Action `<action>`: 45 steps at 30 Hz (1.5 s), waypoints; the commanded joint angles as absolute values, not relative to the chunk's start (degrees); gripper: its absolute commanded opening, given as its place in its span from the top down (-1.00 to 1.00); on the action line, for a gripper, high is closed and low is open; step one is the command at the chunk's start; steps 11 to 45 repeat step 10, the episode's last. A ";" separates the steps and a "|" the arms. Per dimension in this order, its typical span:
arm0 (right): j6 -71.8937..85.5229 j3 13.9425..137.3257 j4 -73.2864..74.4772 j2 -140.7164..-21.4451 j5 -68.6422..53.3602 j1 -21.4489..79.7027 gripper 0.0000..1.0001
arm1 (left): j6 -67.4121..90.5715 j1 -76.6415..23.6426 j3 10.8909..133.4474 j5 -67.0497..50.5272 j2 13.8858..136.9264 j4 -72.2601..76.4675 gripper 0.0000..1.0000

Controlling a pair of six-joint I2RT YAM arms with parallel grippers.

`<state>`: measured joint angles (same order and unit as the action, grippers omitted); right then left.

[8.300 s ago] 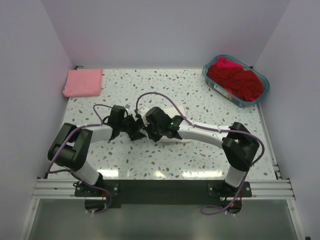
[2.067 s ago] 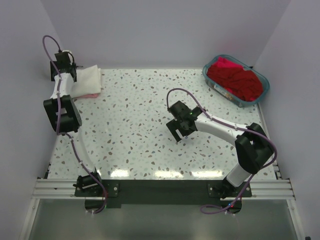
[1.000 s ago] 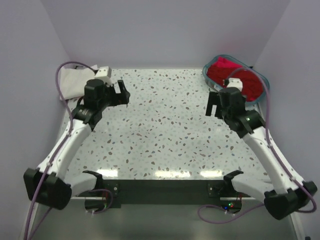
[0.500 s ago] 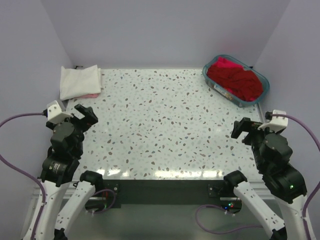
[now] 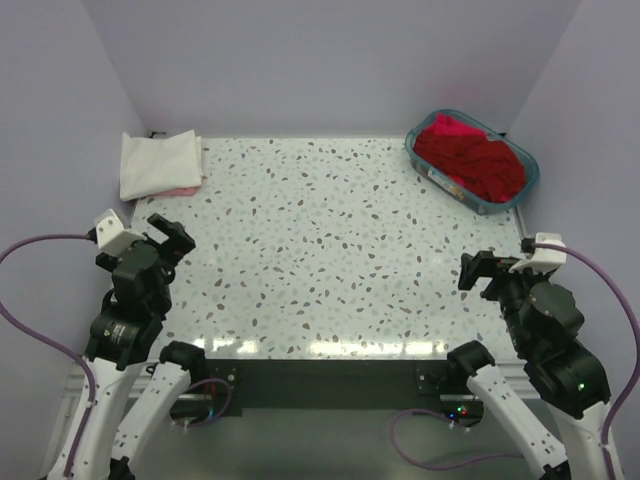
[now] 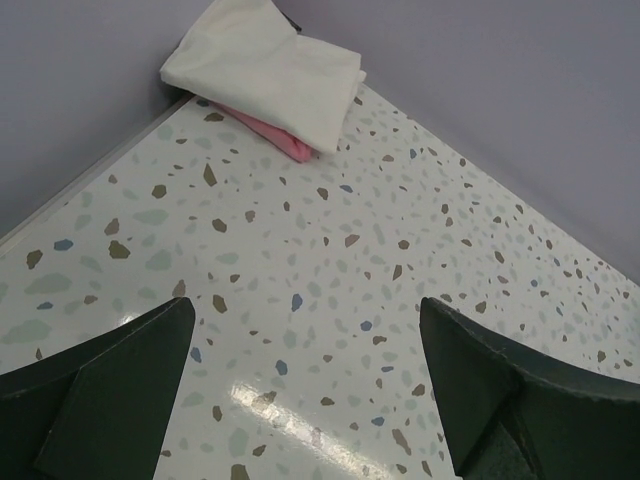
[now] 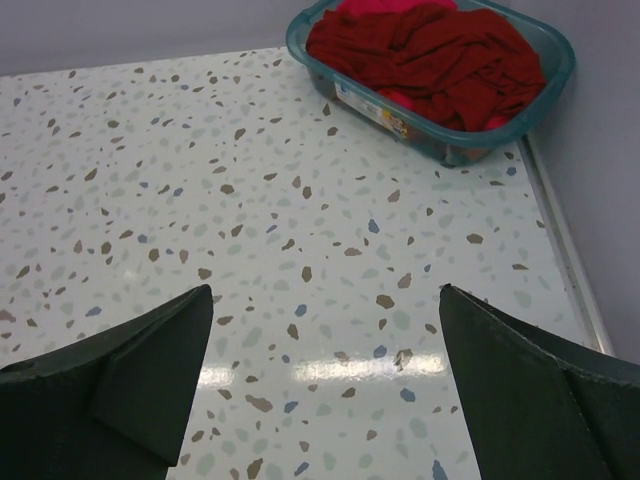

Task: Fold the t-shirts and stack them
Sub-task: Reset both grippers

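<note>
1. Both arms have drawn back to the near corners since two seconds ago, when the left one was reaching over the far-left stack; in the last half second they barely shift.
2. The left gripper [image 5: 168,232] hangs with its fingers spread and nothing in them, and the right gripper [image 5: 478,272] is just as wide and bare.
3. The white t-shirt [image 5: 157,163] lies folded in the far-left corner on top of the pink t-shirt [image 5: 184,189], which only peeks out at the near right edge. The fold looks a bit puffy and uneven.
4. The red t-shirts [image 5: 472,160] sit crumpled in one tangled heap in the teal basket [image 7: 400,112] at the far right, not yet folded.
5. My worry is that heap: a pinch into it could lift two shirts at once, or snag and drag the light basket across the table [image 5: 330,250].
6. Another shirt set down off-centre could also slide that soft stack apart.
</note>
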<state>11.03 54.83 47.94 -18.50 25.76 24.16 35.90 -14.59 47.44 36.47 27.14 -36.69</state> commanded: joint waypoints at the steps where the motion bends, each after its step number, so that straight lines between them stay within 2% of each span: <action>1: 9.76 54.84 44.38 -18.11 24.43 24.70 -0.97 | 37.88 -14.24 48.08 37.71 28.82 -36.56 -1.00; 45: 9.32 54.76 44.30 -17.14 23.38 25.58 -0.97 | 38.06 -14.33 46.32 35.95 30.84 -34.19 -1.00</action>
